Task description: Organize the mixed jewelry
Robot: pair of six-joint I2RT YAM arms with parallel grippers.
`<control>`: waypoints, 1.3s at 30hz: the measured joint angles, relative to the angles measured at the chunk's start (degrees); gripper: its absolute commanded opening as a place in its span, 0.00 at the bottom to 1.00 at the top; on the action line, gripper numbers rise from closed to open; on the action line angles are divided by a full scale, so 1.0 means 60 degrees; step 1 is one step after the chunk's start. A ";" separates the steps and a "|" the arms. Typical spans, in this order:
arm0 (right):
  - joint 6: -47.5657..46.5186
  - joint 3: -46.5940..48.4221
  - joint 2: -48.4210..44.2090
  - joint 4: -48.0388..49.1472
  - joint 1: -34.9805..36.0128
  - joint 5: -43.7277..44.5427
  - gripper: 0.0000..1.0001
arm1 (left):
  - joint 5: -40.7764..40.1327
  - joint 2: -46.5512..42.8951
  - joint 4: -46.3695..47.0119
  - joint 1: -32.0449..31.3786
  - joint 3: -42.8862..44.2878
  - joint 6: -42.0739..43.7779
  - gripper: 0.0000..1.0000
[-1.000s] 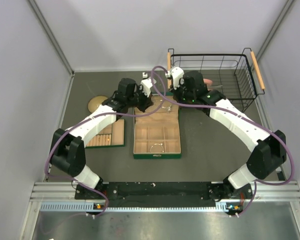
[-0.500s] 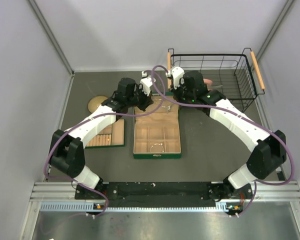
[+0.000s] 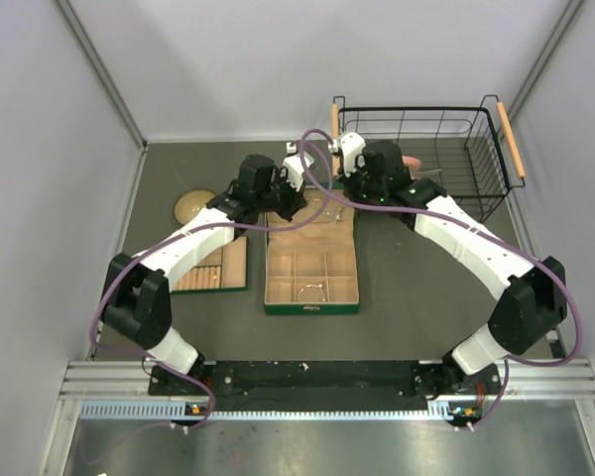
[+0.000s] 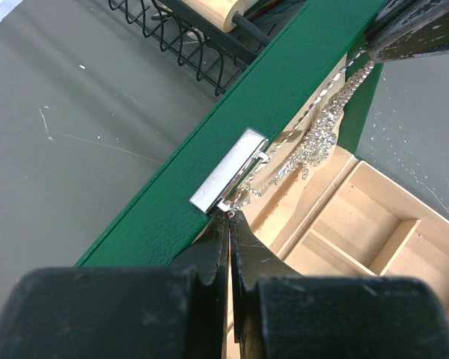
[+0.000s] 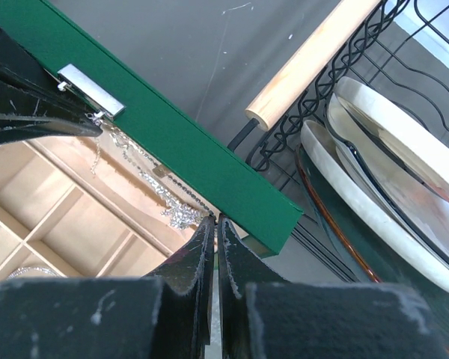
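A fine silver chain necklace point(image 4: 314, 138) hangs stretched between my two grippers over the far compartment of the open green box point(image 3: 310, 309). My left gripper point(image 4: 230, 215) is shut on one end of the chain, next to the box's silver clasp point(image 4: 228, 170). My right gripper point(image 5: 214, 218) is shut on the other end; the chain point(image 5: 146, 179) sags with a bunched clump. In the top view the left gripper point(image 3: 296, 203) and right gripper point(image 3: 339, 198) sit at the box's far edge. A thin silver bracelet hoop point(image 3: 310, 291) lies in a front compartment.
A second green tray point(image 3: 236, 266) with small gold bits lies left of the box. A round wooden bowl point(image 3: 193, 205) is at the far left. A black wire basket point(image 3: 496, 169) with plates point(image 5: 389, 149) and wooden handles point(image 5: 307, 63) stands close behind the right gripper.
The left gripper has shifted slightly right and toward the far edge of the box. The right arm and the chain have barely moved.
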 measured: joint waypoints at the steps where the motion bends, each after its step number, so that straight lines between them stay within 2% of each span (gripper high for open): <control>1: 0.0000 0.0000 0.0022 0.0011 0.0000 0.0004 0.00 | 0.0000 0.0025 -0.0011 -0.0011 0.0000 0.0000 0.00; 12: -0.0004 -0.0102 0.0142 0.0073 0.0000 0.0025 0.03 | 0.0000 0.0138 -0.0007 -0.0062 0.0000 0.0000 0.00; 24: 0.0000 -0.0382 0.0135 0.0168 0.0018 0.0033 0.25 | 0.0000 0.0131 -0.0025 -0.0062 -0.0004 0.0018 0.00; 27: -0.0007 -0.0477 0.0095 0.0149 0.0084 0.0029 0.27 | 0.0004 0.0106 -0.0033 -0.0066 -0.0018 0.0047 0.02; 30: -0.0033 -0.0627 -0.0073 0.0084 0.0175 0.0007 0.30 | 0.0007 -0.0033 -0.0044 -0.0066 -0.0189 0.0084 0.08; 34: -0.0200 -0.0827 -0.0415 -0.0066 0.0251 -0.0138 0.31 | 0.0007 -0.0321 -0.0102 -0.0073 -0.0433 0.0186 0.24; 35: -0.0273 -0.0878 -0.0510 -0.0084 0.0262 -0.0200 0.32 | 0.0007 -0.0419 -0.0117 -0.0069 -0.0510 0.0204 0.31; 39: -0.0572 -0.0929 -0.0645 -0.0215 0.0280 -0.0459 0.32 | -0.0004 -0.0889 -0.0117 -0.0069 -0.0761 0.0299 0.41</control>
